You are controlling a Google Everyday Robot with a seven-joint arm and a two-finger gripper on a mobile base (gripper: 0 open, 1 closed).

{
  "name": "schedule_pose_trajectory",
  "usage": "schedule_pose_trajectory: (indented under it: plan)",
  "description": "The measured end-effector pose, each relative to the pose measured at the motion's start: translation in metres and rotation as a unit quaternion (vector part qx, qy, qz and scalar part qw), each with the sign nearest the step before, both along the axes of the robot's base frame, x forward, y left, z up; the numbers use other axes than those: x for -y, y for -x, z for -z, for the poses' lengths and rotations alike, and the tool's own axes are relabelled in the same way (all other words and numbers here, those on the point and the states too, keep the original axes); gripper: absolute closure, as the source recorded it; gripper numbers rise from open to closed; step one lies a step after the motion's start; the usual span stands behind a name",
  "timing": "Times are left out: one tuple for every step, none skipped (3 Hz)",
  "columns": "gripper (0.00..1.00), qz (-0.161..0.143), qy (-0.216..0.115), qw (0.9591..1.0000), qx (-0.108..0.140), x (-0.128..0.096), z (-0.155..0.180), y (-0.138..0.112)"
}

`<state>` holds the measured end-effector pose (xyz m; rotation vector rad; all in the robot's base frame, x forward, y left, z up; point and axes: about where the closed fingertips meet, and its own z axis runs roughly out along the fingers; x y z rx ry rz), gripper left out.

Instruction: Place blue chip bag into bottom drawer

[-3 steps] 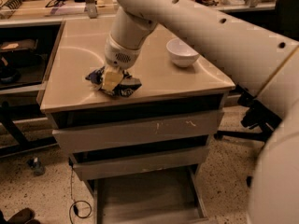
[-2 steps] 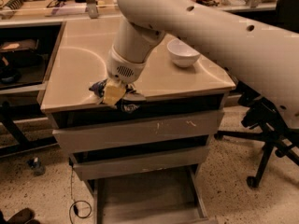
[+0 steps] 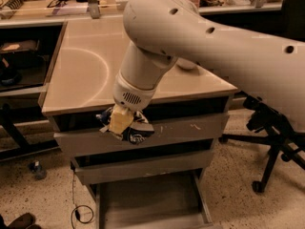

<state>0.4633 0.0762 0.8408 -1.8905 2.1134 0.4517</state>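
Observation:
My gripper (image 3: 121, 123) is shut on the blue chip bag (image 3: 136, 130), a crinkly dark-blue foil bag with white edges. It holds the bag in the air just in front of the cabinet's top edge, before the upper drawer front. The bottom drawer (image 3: 147, 199) is pulled out below, a wide shallow grey tray with side rails. The bag hangs well above the tray, toward its left side. My large white arm crosses the view from the right and hides much of the cabinet top.
The grey-beige cabinet top (image 3: 86, 70) carries a white bowl (image 3: 187, 64), mostly hidden behind my arm. Two scuffed drawer fronts (image 3: 181, 128) sit above the open tray. A black office chair base (image 3: 271, 137) stands at the right. A cable (image 3: 78, 209) lies on the floor at left.
My gripper has lifted the blue chip bag off the cabinet top and carried it forward over the front edge, lower and nearer the drawers.

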Motion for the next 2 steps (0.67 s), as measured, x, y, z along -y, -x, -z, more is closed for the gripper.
schedule_pose_trajectory:
  plan:
    - [1.00,0.003,-0.007,0.9999,-0.010,0.001,0.005,0.006]
    - [1.00,0.024,-0.028,0.9982,-0.048,0.002,0.046,0.028]
